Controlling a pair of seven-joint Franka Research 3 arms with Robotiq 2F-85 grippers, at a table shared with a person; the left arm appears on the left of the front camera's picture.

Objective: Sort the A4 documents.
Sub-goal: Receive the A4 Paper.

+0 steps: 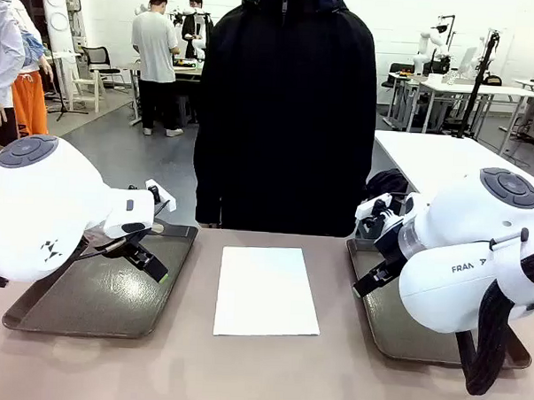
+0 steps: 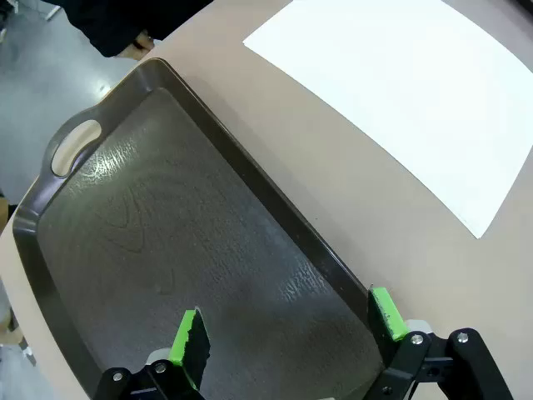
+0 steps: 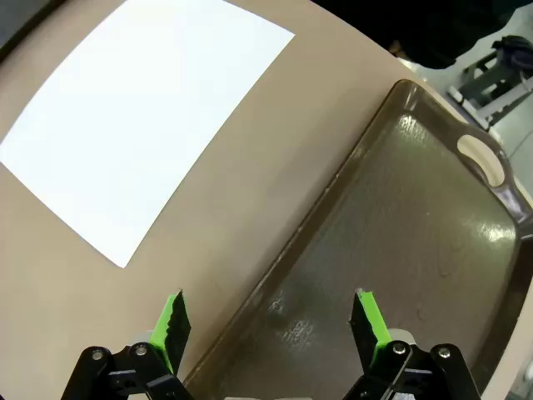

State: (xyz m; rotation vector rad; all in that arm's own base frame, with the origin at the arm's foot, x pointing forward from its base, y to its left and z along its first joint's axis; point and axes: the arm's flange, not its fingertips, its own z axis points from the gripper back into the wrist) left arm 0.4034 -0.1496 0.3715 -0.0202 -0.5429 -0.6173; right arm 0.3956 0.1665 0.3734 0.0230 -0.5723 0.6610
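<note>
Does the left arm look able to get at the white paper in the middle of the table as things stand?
Probably yes. The left pincer hangs open over the left tray, and the paper lies flat just beside that tray, with nothing but bare table between.

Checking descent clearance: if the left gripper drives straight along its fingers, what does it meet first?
The left gripper would probably first meet the bare floor of the left tray; nothing lies between. One finger sits near its rim, depth unclear. The A4 sheet lies aside.
</note>
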